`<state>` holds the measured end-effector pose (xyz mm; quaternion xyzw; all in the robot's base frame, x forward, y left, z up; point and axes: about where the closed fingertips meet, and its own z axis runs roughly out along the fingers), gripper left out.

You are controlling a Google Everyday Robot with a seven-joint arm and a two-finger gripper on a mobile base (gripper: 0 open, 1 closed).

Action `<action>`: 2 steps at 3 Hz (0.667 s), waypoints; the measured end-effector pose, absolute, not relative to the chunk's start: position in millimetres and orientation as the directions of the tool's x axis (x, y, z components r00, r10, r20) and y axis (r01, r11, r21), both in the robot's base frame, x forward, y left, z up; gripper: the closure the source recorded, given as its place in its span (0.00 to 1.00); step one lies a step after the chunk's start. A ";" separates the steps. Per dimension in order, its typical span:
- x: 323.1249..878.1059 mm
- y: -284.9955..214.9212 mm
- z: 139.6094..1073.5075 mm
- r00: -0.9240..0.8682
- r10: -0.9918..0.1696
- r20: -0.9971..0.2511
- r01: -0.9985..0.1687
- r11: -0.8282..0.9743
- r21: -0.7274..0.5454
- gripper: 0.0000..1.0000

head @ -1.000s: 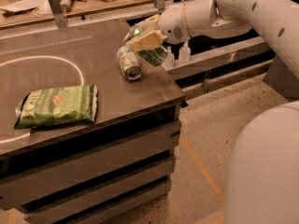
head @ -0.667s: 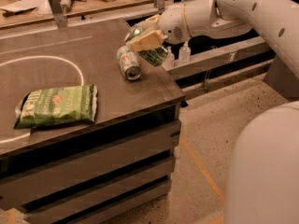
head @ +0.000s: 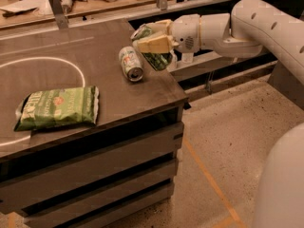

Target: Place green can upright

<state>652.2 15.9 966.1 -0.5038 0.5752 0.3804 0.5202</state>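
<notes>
Green can (head: 159,60) is held tilted in the clenched gripper (head: 151,35) at upper centre of the frame, above the right edge of the table (head: 118,103) beside a fallen pale can (head: 130,63); the arm has shifted and turned a little from a second ago, but uprighting is judged pending.

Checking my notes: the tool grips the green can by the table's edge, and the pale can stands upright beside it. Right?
No. The camera view shows the pale can lying on its side, not upright. The tool does grip the green can by the table's edge.
</notes>
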 end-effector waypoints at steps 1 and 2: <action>641.8 2.2 972.2 0.051 -0.128 -0.990 -0.974 0.213 -0.077 1.00; 634.5 -6.0 974.9 0.052 -0.052 -0.997 -0.976 0.210 -0.062 1.00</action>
